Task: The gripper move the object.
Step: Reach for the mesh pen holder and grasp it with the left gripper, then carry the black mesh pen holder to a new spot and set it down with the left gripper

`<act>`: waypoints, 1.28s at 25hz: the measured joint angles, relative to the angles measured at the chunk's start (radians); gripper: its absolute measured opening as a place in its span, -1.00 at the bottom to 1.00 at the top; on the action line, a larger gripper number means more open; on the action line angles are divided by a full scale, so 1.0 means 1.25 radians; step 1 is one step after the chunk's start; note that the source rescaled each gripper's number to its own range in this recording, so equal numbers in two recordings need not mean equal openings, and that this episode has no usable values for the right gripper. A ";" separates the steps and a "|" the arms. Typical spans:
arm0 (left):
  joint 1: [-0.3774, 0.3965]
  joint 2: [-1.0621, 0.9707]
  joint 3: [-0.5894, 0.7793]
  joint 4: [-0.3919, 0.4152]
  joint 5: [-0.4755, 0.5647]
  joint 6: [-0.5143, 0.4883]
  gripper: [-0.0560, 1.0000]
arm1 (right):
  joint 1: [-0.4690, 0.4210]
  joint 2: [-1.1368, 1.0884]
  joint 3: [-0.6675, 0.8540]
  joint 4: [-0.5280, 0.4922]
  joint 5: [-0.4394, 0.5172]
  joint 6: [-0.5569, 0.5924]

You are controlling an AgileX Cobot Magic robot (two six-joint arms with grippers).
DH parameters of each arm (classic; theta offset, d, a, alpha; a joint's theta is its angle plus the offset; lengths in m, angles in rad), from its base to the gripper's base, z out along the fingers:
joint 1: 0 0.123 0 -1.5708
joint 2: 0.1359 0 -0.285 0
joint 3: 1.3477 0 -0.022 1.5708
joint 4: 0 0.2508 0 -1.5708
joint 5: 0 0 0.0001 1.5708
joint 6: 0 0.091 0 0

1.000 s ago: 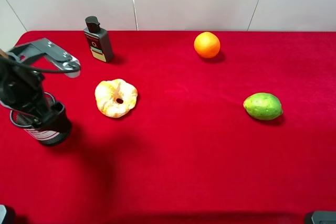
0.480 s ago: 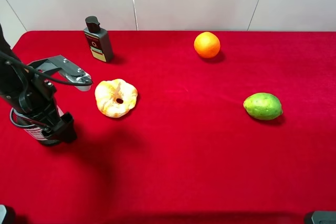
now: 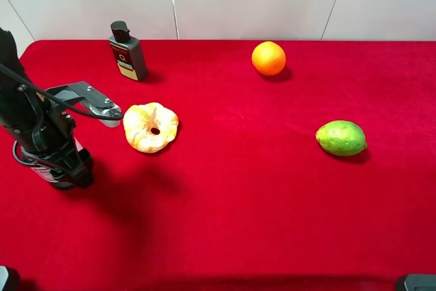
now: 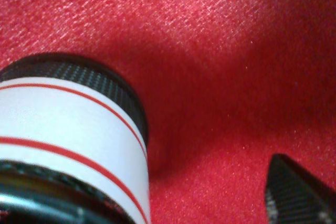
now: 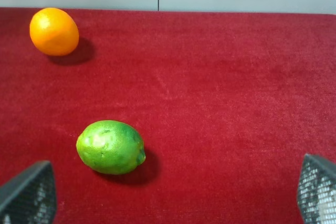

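Observation:
The black wire-mesh pen cup point(image 3: 39, 167) with its white label and red print stands at the left of the red table, mostly hidden under my left arm. My left gripper point(image 3: 67, 167) is down at the cup. In the left wrist view the cup point(image 4: 68, 129) fills one side, and one dark fingertip point(image 4: 299, 195) shows apart from it with bare cloth between. The other finger is out of view. My right gripper point(image 5: 168, 195) is open and empty, with its fingertips point(image 5: 29, 192) wide apart over the cloth near the lime.
A dark bottle point(image 3: 127, 52) with a cap stands at the back left. A peeled orange point(image 3: 150, 127) lies just right of the cup. A whole orange point(image 3: 268, 58) sits at the back middle and a green lime point(image 3: 340, 138) at the right.
My left arm has come down and shifted right over the pen cup, covering more of it. The cup stays in about the same place. The fruits and bottle have not moved.

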 joint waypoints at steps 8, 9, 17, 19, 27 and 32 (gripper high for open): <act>0.000 0.003 0.000 0.003 0.000 0.000 -0.52 | 0.000 0.000 0.000 0.000 0.000 0.000; 0.000 0.003 0.000 0.003 0.000 0.000 -0.64 | 0.000 0.000 0.000 0.000 0.000 0.000; 0.000 -0.004 -0.004 0.015 0.001 0.000 -0.88 | 0.000 0.000 0.000 0.000 0.000 0.000; 0.000 -0.004 -0.004 0.015 0.001 0.000 -0.88 | 0.000 0.000 0.000 0.000 0.000 0.000; 0.000 -0.015 -0.004 0.017 0.005 0.000 -0.89 | 0.000 0.000 0.000 0.000 0.000 0.000; 0.000 -0.062 -0.004 0.008 0.023 0.000 -0.89 | 0.000 0.000 0.000 0.000 0.000 0.000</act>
